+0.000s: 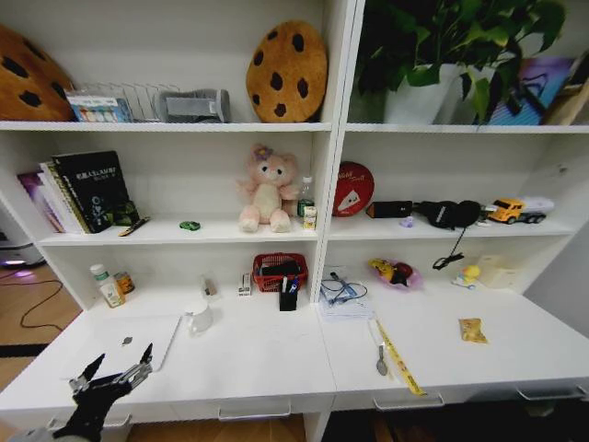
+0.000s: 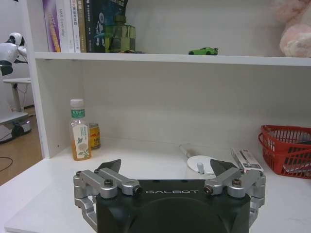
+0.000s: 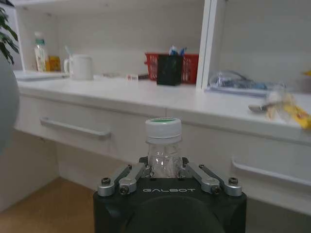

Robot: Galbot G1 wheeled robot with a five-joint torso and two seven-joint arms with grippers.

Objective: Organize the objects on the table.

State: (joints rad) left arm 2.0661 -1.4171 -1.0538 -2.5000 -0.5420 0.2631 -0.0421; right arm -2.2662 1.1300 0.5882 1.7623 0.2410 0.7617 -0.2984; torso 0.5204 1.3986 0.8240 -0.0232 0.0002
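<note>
On the white table a silver laptop lies closed at the front left. My left gripper hovers open over the laptop's near edge, nothing between its fingers. The black pen cup stands mid-table before a red basket. A tiny green toy sits on the shelf above. My right gripper hangs below the table's front edge, facing the drawers, shut on a clear bottle with a white, green-topped cap. The pen cup shows beyond it.
A green-capped drink bottle and a small can stand at the back left, and a white mug stands beside the laptop. Cables on papers, a yellow strip and a snack packet lie to the right. Shelves overhang the table's back.
</note>
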